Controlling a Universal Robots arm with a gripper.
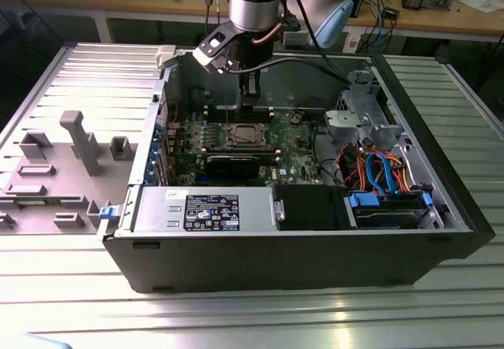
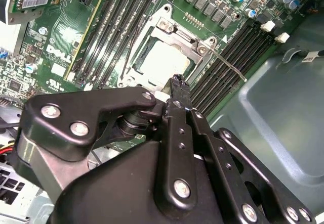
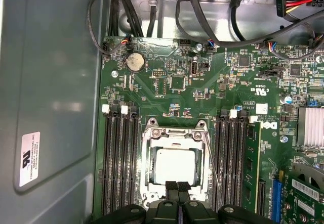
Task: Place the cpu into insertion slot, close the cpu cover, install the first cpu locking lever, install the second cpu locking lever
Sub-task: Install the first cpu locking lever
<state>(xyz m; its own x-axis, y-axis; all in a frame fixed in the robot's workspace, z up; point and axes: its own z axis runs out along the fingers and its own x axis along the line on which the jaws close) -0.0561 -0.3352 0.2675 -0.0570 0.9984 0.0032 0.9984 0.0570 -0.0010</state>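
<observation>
Seen from the exterior view, the cpu (image 1: 244, 135) sits mid-board, left of the orange cables (image 1: 354, 160), in the insertion slot (image 3: 150, 197) with the cpu cover (image 3: 175, 140) lying over it. My claw (image 3: 177, 187), tips pressed together and empty, hangs at the socket's edge. The thin locking lever (image 3: 212, 161) looks unlatched; I'd press it down slowly, then sideways under its hook.

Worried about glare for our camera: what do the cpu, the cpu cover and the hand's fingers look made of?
The cpu: matte silvery metal top, pale and even. The cpu cover: brighter bare metal, probably steel, with glinting edges. The hand: black fingers with a dull sheen; painted metal or plastic, unclear.
</observation>
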